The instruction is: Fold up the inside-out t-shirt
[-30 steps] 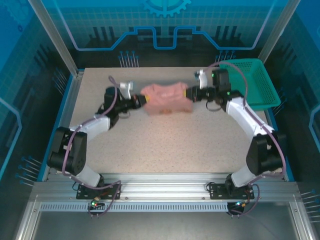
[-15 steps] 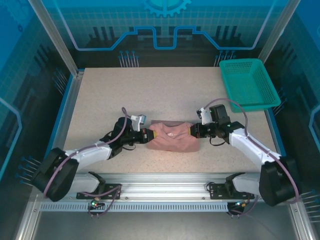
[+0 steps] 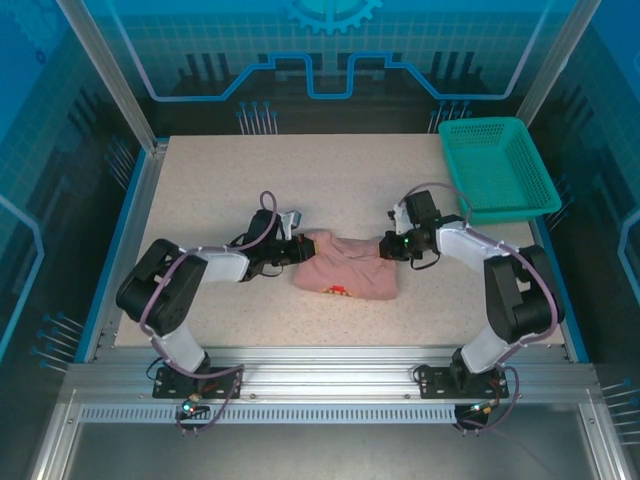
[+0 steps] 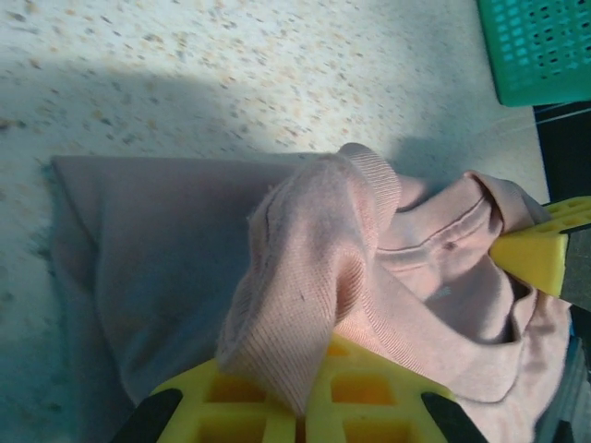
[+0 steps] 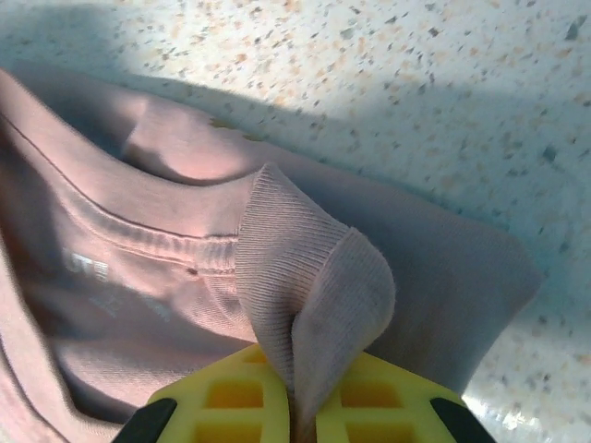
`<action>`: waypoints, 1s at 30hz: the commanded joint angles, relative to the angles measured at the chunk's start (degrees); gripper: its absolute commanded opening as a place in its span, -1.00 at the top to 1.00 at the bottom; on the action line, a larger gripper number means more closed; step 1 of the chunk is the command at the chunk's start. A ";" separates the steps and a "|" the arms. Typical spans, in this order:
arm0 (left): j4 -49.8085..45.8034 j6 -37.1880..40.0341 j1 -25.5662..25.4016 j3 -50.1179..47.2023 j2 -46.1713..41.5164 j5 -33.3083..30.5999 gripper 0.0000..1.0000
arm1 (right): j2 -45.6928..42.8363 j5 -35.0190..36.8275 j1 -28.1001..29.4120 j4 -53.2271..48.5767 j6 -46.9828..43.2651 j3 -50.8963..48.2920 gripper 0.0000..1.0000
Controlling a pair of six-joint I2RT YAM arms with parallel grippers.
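One salmon-pink t-shirt (image 3: 345, 270) is seen bunched up mid-surface (image 3: 330, 170), a bit toward the near edge, with its small orange-red mark facing up. Two arms are counted, one at each far corner of the shirt. The left fingers (image 4: 249, 397) are clamped on a ribbed fold of cloth, and the right fingers (image 5: 231, 397) are pinched on another fold. One teal basket (image 3: 497, 168) is parked at the far right corner, well apart. Lots of bare room is seen all round the shirt.
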 commanded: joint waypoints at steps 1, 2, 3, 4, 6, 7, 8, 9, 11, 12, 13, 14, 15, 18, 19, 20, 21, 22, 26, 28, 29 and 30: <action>2.59 2.53 1.58 2.32 4.48 -1.01 0.81 | 4.73 2.34 -1.87 -1.62 -1.94 3.62 0.82; 3.25 2.48 1.94 2.69 5.88 -0.93 0.78 | 6.29 2.55 -2.05 -2.15 -2.01 4.58 0.78; 4.10 2.38 2.35 3.12 7.36 -0.59 0.68 | 8.02 3.43 -2.09 -2.68 -2.22 5.69 0.72; 4.56 2.24 2.79 3.63 8.79 -0.29 0.54 | 9.54 4.33 -2.19 -3.16 -2.64 6.82 0.65; 3.92 1.81 3.47 4.62 10.19 -0.56 0.45 | 11.58 4.79 -2.43 -4.99 -3.44 9.16 0.50; 3.69 1.22 3.97 4.62 10.14 -1.09 0.40 | 11.67 5.24 -2.69 -6.03 -3.65 10.14 0.41; 3.90 0.54 4.54 4.34 9.90 -1.32 0.34 | 11.24 5.57 -2.91 -6.74 -3.84 10.65 0.35; 4.40 -0.20 5.11 3.87 9.28 -1.18 0.27 | 10.22 6.00 -3.26 -7.21 -4.08 10.90 0.29; 4.29 -1.18 5.91 3.32 7.52 -0.82 0.12 | 7.67 5.80 -4.08 -8.50 -4.36 11.06 0.20; 3.78 -1.29 6.22 3.10 6.35 -0.52 0.05 | 5.92 5.70 -4.62 -9.13 -4.55 10.96 0.16; 2.52 -1.01 6.46 3.13 5.13 -0.30 0.00 | 4.09 5.76 -5.11 -9.88 -4.64 10.75 0.11; 0.94 -0.60 6.54 2.99 3.72 -0.48 -0.06 | 2.34 5.81 -5.54 -10.44 -4.70 10.33 0.06; -0.87 0.09 6.59 2.76 2.06 -1.03 -0.12 | 0.21 5.99 -5.96 -11.09 -4.78 9.70 -0.03; -8.32 1.74 6.59 2.13 -3.15 -3.31 -0.27 | -4.67 5.88 -6.15 -12.76 -4.49 7.27 -0.20; -11.39 2.30 6.59 2.01 -4.64 -3.47 -0.33 | -5.82 4.99 -5.95 -13.02 -3.98 6.15 -0.25; -13.97 2.78 6.50 2.00 -5.82 -3.24 -0.45 | -6.53 3.76 -5.63 -12.94 -3.42 5.03 -0.31; -16.45 3.16 6.35 1.89 -6.60 -2.25 -0.58 | -7.24 2.28 -5.28 -12.51 -2.72 3.67 -0.35; -18.82 3.41 6.24 2.18 -6.57 -0.57 -0.66 | -7.71 1.42 -4.65 -11.85 -1.94 2.42 -0.39; -22.33 4.30 4.46 5.19 -2.98 4.54 -0.72 | -6.69 0.08 -1.99 -7.47 0.62 -0.17 -0.42; -23.34 5.35 3.01 7.50 -0.54 4.26 -0.73 | -4.49 -0.20 -1.16 -5.67 1.50 0.02 -0.42; -23.33 5.54 2.53 8.29 0.64 4.23 -0.73 | -3.72 -0.19 -0.79 -4.99 1.87 -0.07 -0.41; -23.19 5.55 2.02 9.15 2.05 4.57 -0.73 | -2.70 -0.10 -0.62 -4.13 2.19 -0.30 -0.39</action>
